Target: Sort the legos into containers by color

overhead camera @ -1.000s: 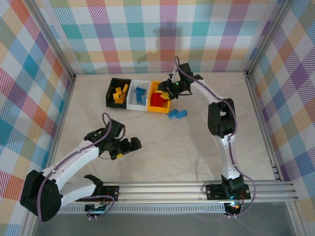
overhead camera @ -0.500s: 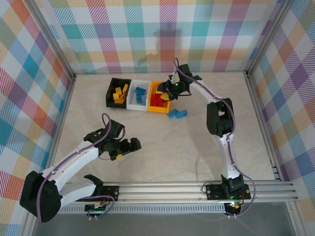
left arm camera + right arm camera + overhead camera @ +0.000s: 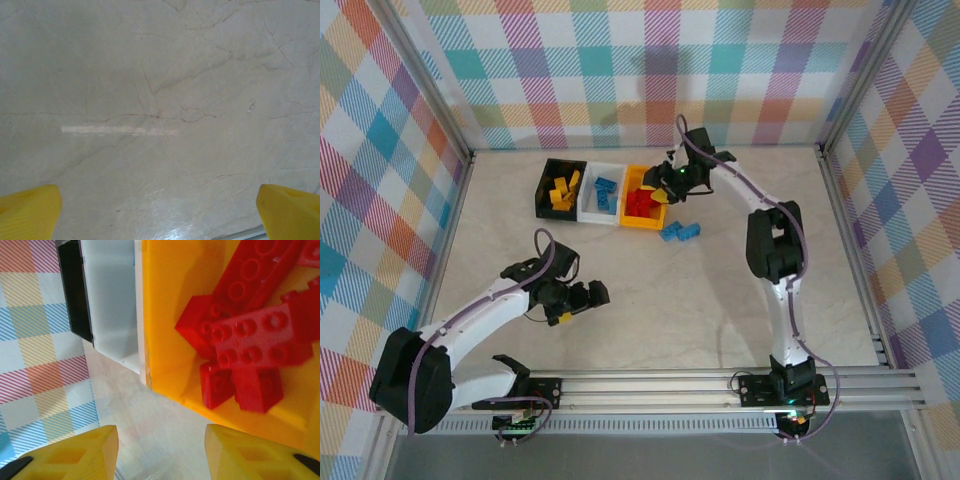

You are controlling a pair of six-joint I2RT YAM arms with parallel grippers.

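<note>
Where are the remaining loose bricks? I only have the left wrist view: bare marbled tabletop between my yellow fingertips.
Observer: A small cluster of blue studded plastic bricks lies on the table by the near right corner of the yellow-orange plastic bin.
Operator: Which bin takes blue?
Observer: The white plastic bin, in the middle of the row, already holds other blue bricks.
Operator: What is the other arm doing?
Observer: The right gripper hangs open over the yellow-orange bin, above a pile of red bricks.
</note>
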